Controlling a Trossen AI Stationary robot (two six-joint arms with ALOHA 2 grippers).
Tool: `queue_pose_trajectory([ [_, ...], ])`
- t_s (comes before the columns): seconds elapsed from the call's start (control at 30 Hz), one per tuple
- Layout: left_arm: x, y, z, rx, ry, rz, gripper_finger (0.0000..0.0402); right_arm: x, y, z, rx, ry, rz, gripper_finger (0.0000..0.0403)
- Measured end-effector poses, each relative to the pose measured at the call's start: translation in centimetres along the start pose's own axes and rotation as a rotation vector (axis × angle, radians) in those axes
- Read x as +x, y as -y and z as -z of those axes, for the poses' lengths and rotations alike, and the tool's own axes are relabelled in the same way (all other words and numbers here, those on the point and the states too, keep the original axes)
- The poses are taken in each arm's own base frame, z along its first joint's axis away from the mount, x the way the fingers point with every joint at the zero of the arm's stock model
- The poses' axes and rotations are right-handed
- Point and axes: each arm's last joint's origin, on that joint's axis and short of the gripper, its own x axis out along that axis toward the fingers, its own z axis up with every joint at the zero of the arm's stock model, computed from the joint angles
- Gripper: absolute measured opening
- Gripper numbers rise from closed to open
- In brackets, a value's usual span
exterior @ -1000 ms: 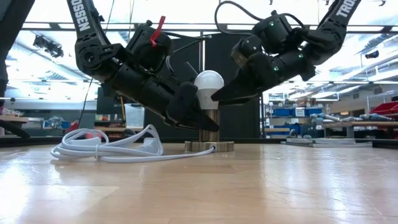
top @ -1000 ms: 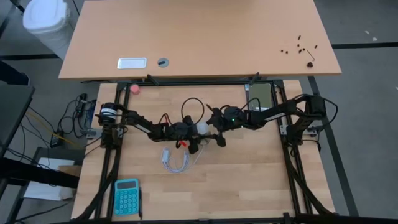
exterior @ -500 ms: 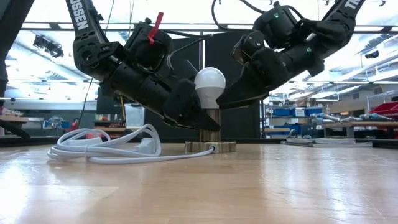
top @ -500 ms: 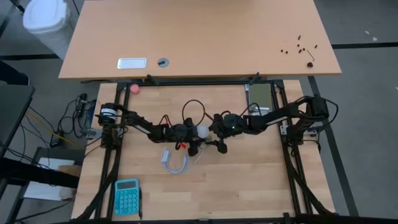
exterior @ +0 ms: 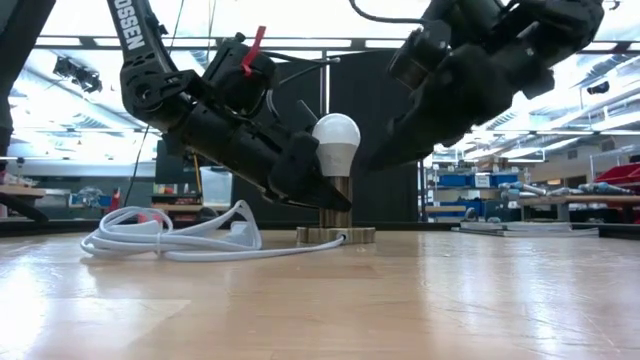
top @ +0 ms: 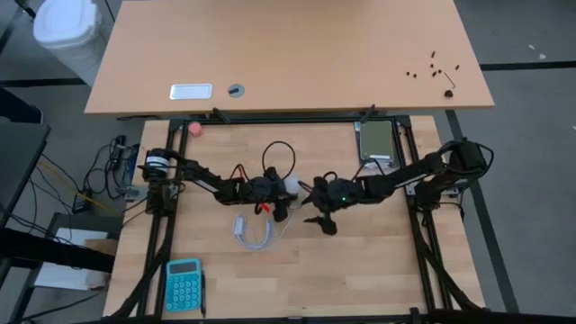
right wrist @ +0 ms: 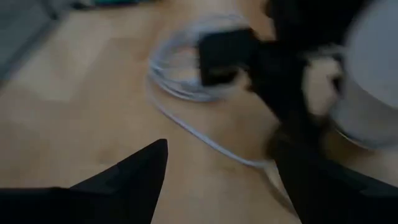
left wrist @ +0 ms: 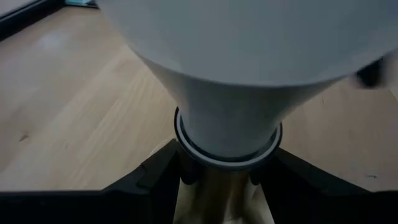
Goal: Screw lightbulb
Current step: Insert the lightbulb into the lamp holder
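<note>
bulb (exterior: 337,140) upright in socket (exterior: 336,234) | left gripper (exterior: 322,196) clamps socket stem under bulb | right gripper (top: 317,216) spread, just right of bulb, apart

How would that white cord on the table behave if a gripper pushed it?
The white cord lies in loose loops, so it would probably flop and bunch rather than slide as one piece. It looks light. One end runs to the socket base, so a hard push might tug that.

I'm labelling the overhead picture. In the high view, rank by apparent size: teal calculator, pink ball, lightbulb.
1. teal calculator
2. lightbulb, partly hidden by the left tool
3. pink ball, only slightly smaller
</note>
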Motion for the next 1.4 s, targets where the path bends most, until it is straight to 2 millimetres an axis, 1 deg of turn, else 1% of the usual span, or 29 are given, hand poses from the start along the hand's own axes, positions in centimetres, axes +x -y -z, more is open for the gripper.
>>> queue_pose_trajectory([
  [0.1, 0.0, 0.0, 0.0, 0.001, -0.001, 0.009, 0.0197, -0.1, 1.0, 0.4, 0.016, -0.035, 0.151, 0.0308],
  [0.2, 0.0, 0.0, 0.0, 0.001, -0.001, 0.012, 0.0197, -0.2, 2.2, 0.2, 0.038, -0.017, 0.222, 0.0308],
  [0.33, 0.0, 0.1, 0.0, 0.001, 0.003, 0.015, 0.0197, -0.4, 3.3, -0.1, 0.020, 0.015, 0.241, 0.0308],
  [0.43, 0.0, 0.1, 0.0, 0.003, 0.003, 0.017, 0.0197, -0.5, 3.7, -0.8, 0.007, 0.082, 0.190, 0.0308],
  [0.5, 0.0, 0.1, 0.0, 0.005, 0.003, 0.024, 0.0197, -0.5, 3.8, -0.9, 0.007, 0.095, 0.163, 0.0308],
  [0.63, 0.0, 0.2, 0.0, 0.006, 0.003, 0.031, 0.0197, -0.4, 3.5, -0.9, 0.002, 0.096, 0.144, 0.0308],
  [0.83, 0.0, 0.2, 0.0, 0.008, 0.000, 0.037, 0.0197, -0.2, 2.4, -0.5, 0.037, 0.058, 0.106, 0.0308],
  [0.9, 0.0, 0.2, 0.0, 0.004, 0.001, 0.029, 0.0197, -0.1, 1.8, -0.4, 0.041, 0.038, 0.067, 0.0308],
  [1.03, 0.0, 0.1, 0.0, 0.002, 0.002, 0.017, 0.0197, 0.0, 0.3, -0.5, 0.028, 0.053, -0.013, 0.0308],
  [1.13, 0.0, 0.1, 0.0, 0.003, 0.002, 0.017, 0.0197, 0.0, -0.1, -0.2, 0.021, 0.025, 0.033, 0.0308],
  [1.17, 0.0, 0.1, 0.0, 0.002, 0.003, 0.017, 0.0197, 0.0, 0.0, 0.0, 0.024, 0.002, 0.073, 0.0308],
  [1.27, 0.0, 0.1, 0.0, 0.002, 0.003, 0.018, 0.0197, -0.1, 1.4, 0.3, 0.050, -0.023, 0.197, 0.0308],
  [1.4, 0.0, 0.1, 0.0, 0.002, 0.003, 0.019, 0.0197, -0.3, 3.2, -0.1, 0.070, 0.013, 0.245, 0.0308],
])
